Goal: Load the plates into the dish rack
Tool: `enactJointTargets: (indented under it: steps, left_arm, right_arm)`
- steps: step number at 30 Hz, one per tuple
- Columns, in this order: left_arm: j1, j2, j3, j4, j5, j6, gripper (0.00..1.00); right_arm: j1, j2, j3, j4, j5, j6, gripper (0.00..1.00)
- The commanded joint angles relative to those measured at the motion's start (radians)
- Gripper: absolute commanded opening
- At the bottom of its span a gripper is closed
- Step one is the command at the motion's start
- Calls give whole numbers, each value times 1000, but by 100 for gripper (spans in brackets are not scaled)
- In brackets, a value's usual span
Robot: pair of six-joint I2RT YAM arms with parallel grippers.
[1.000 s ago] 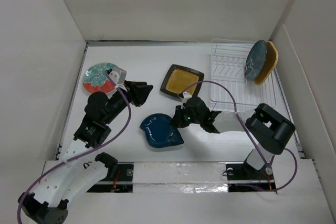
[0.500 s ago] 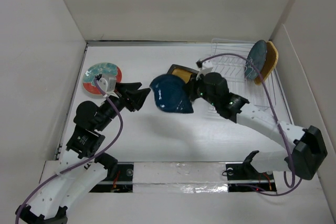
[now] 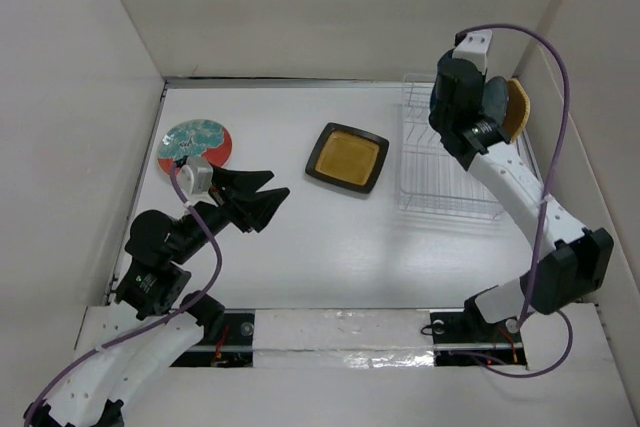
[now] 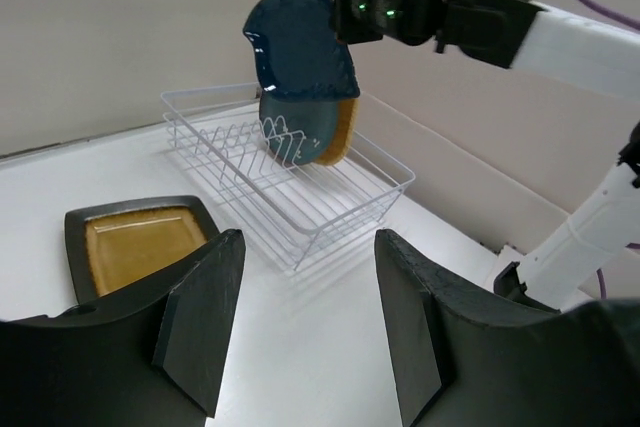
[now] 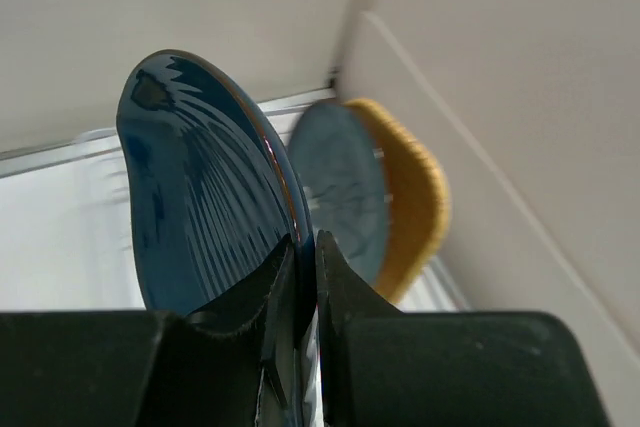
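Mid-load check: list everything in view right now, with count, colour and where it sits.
floral plate: one, teal with a red rim, flat on the table, far left.
mustard plate: one, mustard with a black rim, flat, left of the rack.
grey-teal plate: one, grey-teal, upright at the rack's far right end.
orange plate: one, orange, upright beside it on the wall side.
blue leaf plate: one, dark blue, held on edge in the air above the rack.
dish rack: one, white wire, right side.
table: one, white.
left claw: open, empty, near the floral plate.
right claw: shut on the blue leaf plate.
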State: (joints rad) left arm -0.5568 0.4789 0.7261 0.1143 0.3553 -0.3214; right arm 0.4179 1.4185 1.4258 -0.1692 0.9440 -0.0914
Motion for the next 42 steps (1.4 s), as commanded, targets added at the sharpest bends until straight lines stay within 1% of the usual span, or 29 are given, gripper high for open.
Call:
enactJointTargets:
  steps: [1,3,4,5,6,7,8,10,12,14,17,21,23,28,33,42]
  left_arm:
    - [-18,-32,35,39,11,1,52]
    - [-31,-37,36,32,-4,7,52]
    - [-31,-39,38,24,-10,10,52]
    - [-41,-40,38,24,-15,13,52]
    - [-41,-43,39,24,-15,13,52]
    - [-41,-45,39,24,-15,13,52]
    - [-51,-46,39,24,-15,15,52]
    - [-60,-51,39,22,-24,19,52]
    - [-60,-52,41,19,-29,21,52]
    - [-69,-52,41,18,-30,22,52]
    - [-69,-57,39,18,-30,22,52]
    - [-69,-60,39,18,-33,22,52]
    - [-69,-57,38,18,-33,22,52]
    - [-69,-48,35,18,-36,21,52]
    - [-69,-37,35,19,-38,22,52]
    - [-69,-17,35,16,-42,24,53]
  right_arm:
    - [-69,83,122,218,154,-216,0]
    - [-80,129,142,287,179,-296,0]
    - [-90,149,150,318,206,-379,0]
    - [-90,167,147,417,214,-431,0]
    - [-90,195,136,484,222,-485,0]
    - [-90,212,121,534,236,-581,0]
    - [-99,227,117,613,242,-623,0]
    - [-108,273,119,657,243,-698,0]
    - [-119,295,114,723,237,-741,0]
    - [-128,326,113,743,234,-774,0]
    - [-149,344,101,751,210,-772,0]
    - [-172,358,55,715,179,-707,0]
    - [-197,355,38,682,151,-634,0]
    - [-218,355,-25,694,104,-562,0]
    - [-238,362,-71,720,78,-538,0]
    - [-238,421,-119,773,75,-522,0]
